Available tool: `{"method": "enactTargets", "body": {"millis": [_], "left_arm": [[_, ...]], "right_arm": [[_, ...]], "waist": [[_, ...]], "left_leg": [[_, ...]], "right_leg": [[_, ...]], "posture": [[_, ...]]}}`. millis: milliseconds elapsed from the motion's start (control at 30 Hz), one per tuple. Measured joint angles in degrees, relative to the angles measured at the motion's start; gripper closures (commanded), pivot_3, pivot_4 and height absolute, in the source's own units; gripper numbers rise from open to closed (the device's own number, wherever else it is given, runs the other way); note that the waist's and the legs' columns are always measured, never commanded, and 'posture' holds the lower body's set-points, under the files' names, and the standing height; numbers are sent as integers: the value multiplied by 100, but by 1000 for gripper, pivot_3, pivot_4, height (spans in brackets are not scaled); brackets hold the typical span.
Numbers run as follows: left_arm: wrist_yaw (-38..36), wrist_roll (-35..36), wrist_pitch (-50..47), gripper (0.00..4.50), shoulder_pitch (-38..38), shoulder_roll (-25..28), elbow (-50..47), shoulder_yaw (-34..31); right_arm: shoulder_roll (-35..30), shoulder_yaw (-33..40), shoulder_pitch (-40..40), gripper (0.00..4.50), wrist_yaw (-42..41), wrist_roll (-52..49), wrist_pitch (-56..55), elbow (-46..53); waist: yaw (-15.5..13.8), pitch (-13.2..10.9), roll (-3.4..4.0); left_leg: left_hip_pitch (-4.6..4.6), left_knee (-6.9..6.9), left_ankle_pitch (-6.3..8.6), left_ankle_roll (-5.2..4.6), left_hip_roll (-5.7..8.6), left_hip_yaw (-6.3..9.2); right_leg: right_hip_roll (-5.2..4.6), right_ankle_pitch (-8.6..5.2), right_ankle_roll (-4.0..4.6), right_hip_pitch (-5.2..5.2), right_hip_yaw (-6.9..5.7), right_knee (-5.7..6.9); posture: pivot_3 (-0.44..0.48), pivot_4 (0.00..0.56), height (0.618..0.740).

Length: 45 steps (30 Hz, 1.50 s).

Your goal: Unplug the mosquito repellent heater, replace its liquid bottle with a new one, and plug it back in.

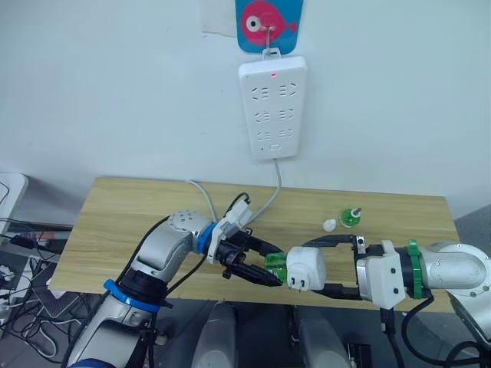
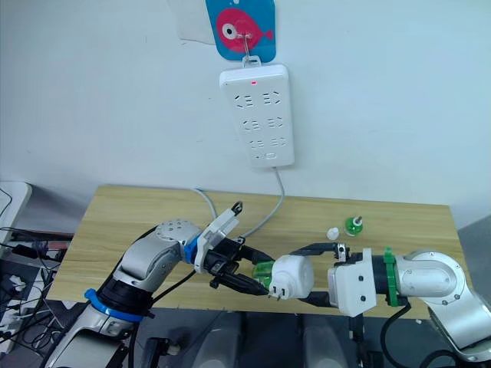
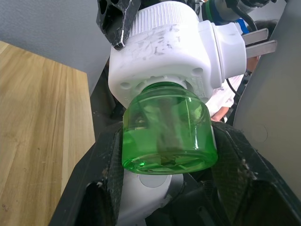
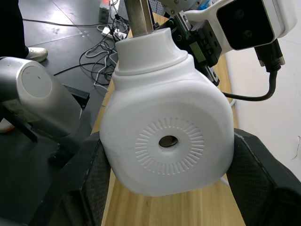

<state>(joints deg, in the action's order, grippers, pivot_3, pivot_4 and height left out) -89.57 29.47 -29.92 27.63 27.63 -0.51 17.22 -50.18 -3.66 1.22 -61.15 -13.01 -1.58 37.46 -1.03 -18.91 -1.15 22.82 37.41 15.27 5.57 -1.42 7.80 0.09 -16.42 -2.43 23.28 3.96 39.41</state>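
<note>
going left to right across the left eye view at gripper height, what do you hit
left gripper → green bottle → mosquito repellent heater → right gripper

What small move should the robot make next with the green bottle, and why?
Probably the left gripper should twist the green bottle to unscrew it. The right gripper holds the heater unplugged above the table edge, and the bottle sits in the heater's socket between the left fingers.
</note>
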Motion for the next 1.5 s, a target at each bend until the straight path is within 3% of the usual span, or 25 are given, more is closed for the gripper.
{"method": "enactTargets", "body": {"millis": [167, 400, 533, 633, 733, 833, 933, 1033, 1167, 1500], "left_arm": [[-5, -16, 67, 2244, 10, -3, 13, 8], [-110, -147, 609, 42, 182, -10, 319, 28], [-26, -393, 1222, 0, 226, -11, 371, 9], [254, -729, 2093, 0, 239, -120, 577, -132], [696, -1185, 3185, 0, 239, -314, 629, -216], [1125, -1646, 4329, 0, 198, -454, 672, -224], [1363, -1903, 5149, 0, 131, -490, 749, -218], [1424, -2057, 5765, 0, 114, -476, 1003, -177], [1517, -2297, 6148, 0, 220, -458, 1393, -73], [1967, -2712, 5879, 0, 411, -627, 1426, 294]], "right_arm": [[2, 5, -2, 1469, 0, 15, -31, -3], [-120, 297, -466, 1469, 13, -48, 41, -7], [-274, 563, -881, 1469, 34, -166, 424, 12], [-393, 858, -1247, 1469, 225, -552, 1444, 108], [-337, 1312, -1287, 1469, 1016, -1793, 3476, 376], [-100, 1838, -856, 1469, 2336, -3583, 5604, 328], [8, 2099, -398, 1469, 3751, -5483, 6577, -38], [-579, 1964, -276, 1469, 5366, -7696, 6652, -547], [-1044, 1583, -195, 1469, 6535, -9454, 6136, -758], [-933, 1187, -247, 1469, 7615, -9850, 5319, -754]], "waist": [[6, 0, 0], [-4, 0, 0], [-15, 0, 0], [-26, 0, 0], [-28, 0, 0], [-23, 1, -1], [-21, 1, 0], [-26, 1, 0], [-27, 2, -2], [-15, 3, 0]], "left_leg": [[-1, 0, 0, 0, 0, 0], [3, 6, 1, -2, 1, -1], [3, 10, 3, -6, 1, 0], [6, 18, 7, -12, 0, 1], [8, 23, 6, -11, 1, 0], [10, 31, 9, -15, -1, -1], [11, 30, 14, -24, 0, -2], [17, 35, 18, -33, 5, -5], [18, 38, 20, -35, 6, -1], [18, 40, 19, -34, 3, 0]], "right_leg": [[0, 0, 0, 0, 0, 1], [-1, 0, 0, 0, 2, 0], [-1, 0, 0, 0, 2, 3], [-1, 1, 1, 0, 2, 5], [-4, 1, 2, 0, 6, 8], [-5, 5, 7, 0, 7, 8], [-4, 6, 9, 0, 8, 8], [-8, 6, 8, 0, 8, 5], [-7, 6, 7, 0, 3, 5], [-4, 6, 5, 1, 2, 5]], "posture": [[117, 319, 740], [121, 316, 740], [120, 314, 740], [120, 314, 740], [120, 314, 740], [127, 312, 740], [125, 308, 740], [125, 306, 740], [122, 298, 740], [111, 282, 740]]}}
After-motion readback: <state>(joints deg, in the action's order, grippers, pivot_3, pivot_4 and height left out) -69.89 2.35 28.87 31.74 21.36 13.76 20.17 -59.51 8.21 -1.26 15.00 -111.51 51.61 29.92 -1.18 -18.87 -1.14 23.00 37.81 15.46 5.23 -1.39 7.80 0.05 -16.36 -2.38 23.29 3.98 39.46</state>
